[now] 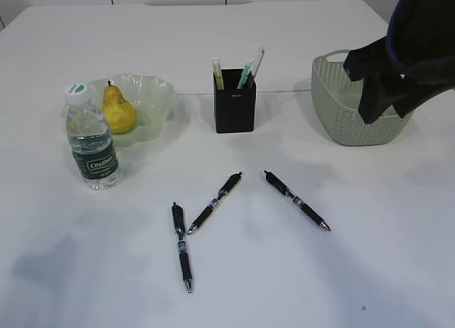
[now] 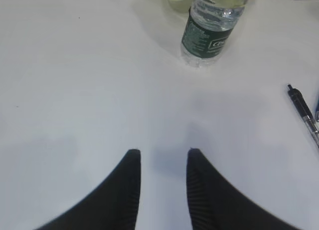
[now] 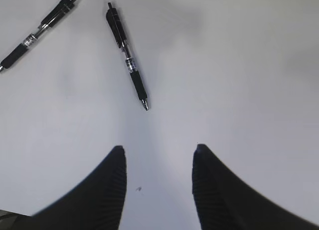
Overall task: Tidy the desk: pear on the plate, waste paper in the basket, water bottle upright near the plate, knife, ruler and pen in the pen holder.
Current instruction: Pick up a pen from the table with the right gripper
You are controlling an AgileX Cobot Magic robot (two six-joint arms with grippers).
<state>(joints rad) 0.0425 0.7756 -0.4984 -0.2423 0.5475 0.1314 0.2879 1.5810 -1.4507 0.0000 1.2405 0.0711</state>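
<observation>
From the exterior view, most of the tidying looks done: the pear (image 1: 119, 111) sits in the plate (image 1: 158, 93), the water bottle (image 1: 90, 139) stands upright just beside it, and the pen holder (image 1: 234, 100) already carries a few slim items whose kind I cannot tell. Three pens remain on the worktop (image 1: 355, 271), so the pen step seems still to be done; the right pen (image 1: 296, 200) lies nearest the right arm, which hangs above the basket (image 1: 352, 107), whose contents are hidden from here. In the left wrist view the left pincer (image 2: 163, 155) hovers over bare worktop, jaws parted and empty, the bottle ahead. In the right wrist view the right pincer (image 3: 158, 152) is likewise parted and empty; the next move likely calls for descending across that pen's barrel.
</observation>
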